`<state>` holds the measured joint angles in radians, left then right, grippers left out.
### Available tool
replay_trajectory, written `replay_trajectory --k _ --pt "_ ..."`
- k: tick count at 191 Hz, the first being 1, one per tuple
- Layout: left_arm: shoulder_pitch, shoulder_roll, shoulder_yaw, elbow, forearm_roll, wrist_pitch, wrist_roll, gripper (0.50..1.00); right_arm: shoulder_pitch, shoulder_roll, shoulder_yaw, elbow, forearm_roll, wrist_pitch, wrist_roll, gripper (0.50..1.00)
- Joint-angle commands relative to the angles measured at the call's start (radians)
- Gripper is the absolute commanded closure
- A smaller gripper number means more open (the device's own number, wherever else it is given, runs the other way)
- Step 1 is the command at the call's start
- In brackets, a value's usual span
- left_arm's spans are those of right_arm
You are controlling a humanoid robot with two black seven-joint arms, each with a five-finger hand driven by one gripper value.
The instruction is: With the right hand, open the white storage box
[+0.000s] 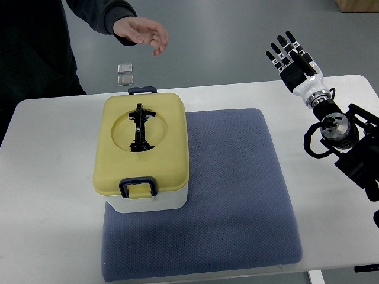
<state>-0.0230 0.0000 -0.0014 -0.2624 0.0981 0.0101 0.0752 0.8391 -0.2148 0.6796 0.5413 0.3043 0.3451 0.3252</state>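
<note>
You are at the very start: the box (142, 154) is shut and nothing touches it. It sits on the left part of the blue mat (237, 195), a white body under a yellow lid (141, 142), with 1 dark latch (138, 187) down on the near side and another latch (143, 90) on the far side. A black handle (140, 128) lies folded flat in the round recess on top of the lid.

Your right hand (290, 56) is well apart from the box, raised over the far right corner of the table (53, 177), fingers spread and straight, grasping nothing. The arm comes in from the right edge. The left arm is not in view.

So the step in hand is the reach. You need to carry the hand left and toward you across the mat to the box. The near latch looks like the first thing to deal with, since it appears to clamp lid to body; whether the far latch is also clamped you cannot tell from here. Expect to hook a fingertip under the latch loop and flip it up before any lift on the lid.

Mind the person's hand (142, 32) hovering beyond the table's far edge, behind the box. 2 small silver items (125, 74) lie on the floor past the table; ignore them.
</note>
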Motion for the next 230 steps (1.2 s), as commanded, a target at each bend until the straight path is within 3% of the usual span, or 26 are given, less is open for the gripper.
replay_trajectory --k 1,88,134,155,183,206,230 --pt "0.000 0.000 0.000 0.000 0.000 0.002 0.002 0.500 0.000 0.000 0.000 0.000 -0.001 0.000 0.000 0.568" --pt "0.000 0.000 0.001 0.000 -0.001 0.004 0.000 0.500 0.040 -0.018 -0.014 0.011 -0.033 0.005 -0.011 0.568" --pt "0.000 0.000 0.001 0.000 -0.001 -0.001 0.000 0.500 0.159 -0.109 -0.094 0.178 -0.533 -0.020 -0.012 0.570" --pt "0.000 0.000 0.001 0.000 -0.001 -0.001 0.000 0.500 0.264 -0.155 -0.226 0.232 -0.787 -0.026 -0.008 0.570" --pt "0.000 0.000 0.001 0.000 -0.001 -0.001 0.000 0.500 0.491 -0.195 -0.554 0.302 -1.044 -0.028 0.009 0.570" --pt "0.000 0.000 0.000 0.002 -0.001 -0.002 0.000 0.500 0.672 -0.202 -0.778 0.385 -1.160 -0.038 0.084 0.572" --pt "0.000 0.000 0.000 0.002 -0.001 -0.001 0.000 0.500 0.810 -0.184 -0.948 0.457 -1.287 -0.115 0.161 0.572"
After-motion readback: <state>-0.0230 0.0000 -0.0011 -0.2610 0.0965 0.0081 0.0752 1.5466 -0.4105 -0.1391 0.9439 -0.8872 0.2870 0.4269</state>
